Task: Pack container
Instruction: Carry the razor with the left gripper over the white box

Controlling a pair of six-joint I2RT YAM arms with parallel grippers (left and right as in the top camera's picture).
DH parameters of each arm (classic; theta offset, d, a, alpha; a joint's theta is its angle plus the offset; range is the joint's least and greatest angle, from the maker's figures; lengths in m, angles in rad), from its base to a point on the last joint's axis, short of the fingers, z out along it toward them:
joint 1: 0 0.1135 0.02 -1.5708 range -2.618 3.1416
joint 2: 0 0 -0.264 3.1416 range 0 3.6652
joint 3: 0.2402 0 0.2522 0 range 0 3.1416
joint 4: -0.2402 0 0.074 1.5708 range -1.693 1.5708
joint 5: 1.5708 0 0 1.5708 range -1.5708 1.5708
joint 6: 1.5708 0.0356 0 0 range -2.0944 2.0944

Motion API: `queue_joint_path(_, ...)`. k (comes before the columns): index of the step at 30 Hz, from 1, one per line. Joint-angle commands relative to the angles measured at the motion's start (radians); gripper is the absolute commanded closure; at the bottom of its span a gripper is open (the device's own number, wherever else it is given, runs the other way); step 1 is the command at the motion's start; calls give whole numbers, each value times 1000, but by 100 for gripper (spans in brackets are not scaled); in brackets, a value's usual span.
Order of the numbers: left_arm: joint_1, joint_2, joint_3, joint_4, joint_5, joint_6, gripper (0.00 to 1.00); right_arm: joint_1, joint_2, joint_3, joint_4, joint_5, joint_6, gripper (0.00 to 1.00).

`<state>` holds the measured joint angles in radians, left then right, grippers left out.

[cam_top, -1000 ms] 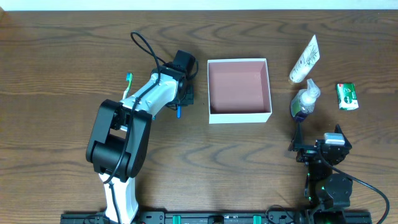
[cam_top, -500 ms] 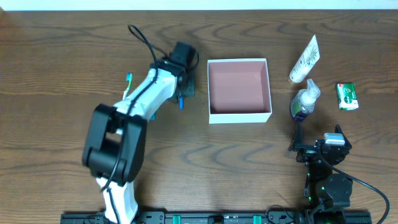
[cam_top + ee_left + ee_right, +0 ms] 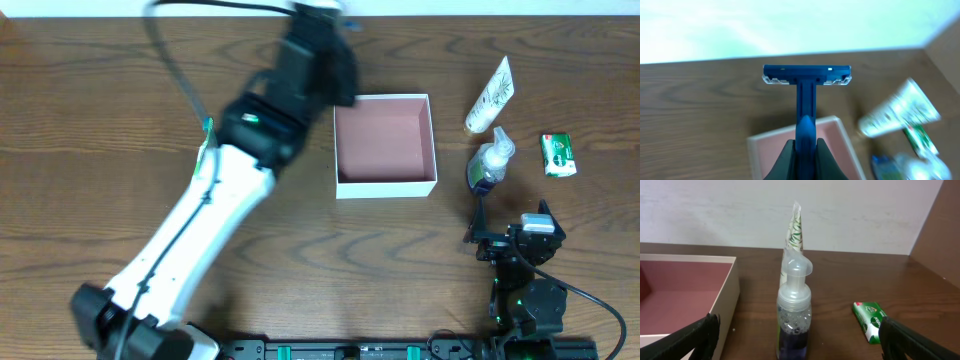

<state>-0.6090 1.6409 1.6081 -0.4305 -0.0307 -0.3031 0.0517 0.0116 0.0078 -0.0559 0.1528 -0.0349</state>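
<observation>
Left wrist: your left claw point(image 3: 805, 146) clamps a blue razor point(image 3: 806, 97).
Seemingly over the counter's point(image 3: 90, 110) far edge, beside the container point(image 3: 385, 186); right claw point(image 3: 510, 232) gapes.

A clear plastic pump bottle holding dark blue liquid point(image 3: 794, 315) stands upright on the brown wooden table point(image 3: 840, 275), just below centre. Behind it, toward 12 o'clock, a white tube printed with green leaves point(image 3: 795, 232) shows above the pump head. At 9 o'clock sits the square shallow box with thin white walls and a dusty pink interior point(image 3: 725, 300). At 4 o'clock lies a small green packet point(image 3: 869, 321). The right gripper point(image 3: 799, 325) has its black fingers point(image 3: 692, 340) spread wide at 7 and 5 o'clock, gripping nothing.
</observation>
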Motion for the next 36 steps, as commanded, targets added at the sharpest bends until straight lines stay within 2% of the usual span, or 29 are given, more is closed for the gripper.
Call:
queue_joint_path(1,-68,93,-15,23,-45,2,94,15,-6,-2,-4,0,-11,1)
queue_joint_path(5,-107,189,-15,40,-203,1,94,15,-6,-2,-4,0,-11,1)
queue_joint_path(8,-105,248,-15,32,-261,-7,94,15,-6,-2,-4,0,-11,1)
queue_joint_path(14,-101,325,-15,21,-268,-19,94,15,-6,-2,-4,0,-11,1)
queue_joint_path(27,-93,417,-16,-46,-270,-177,94,15,-6,-2,-4,0,-11,1)
queue_joint_path(36,-92,460,-16,-55,-270,-205,94,15,-6,-2,-4,0,-11,1)
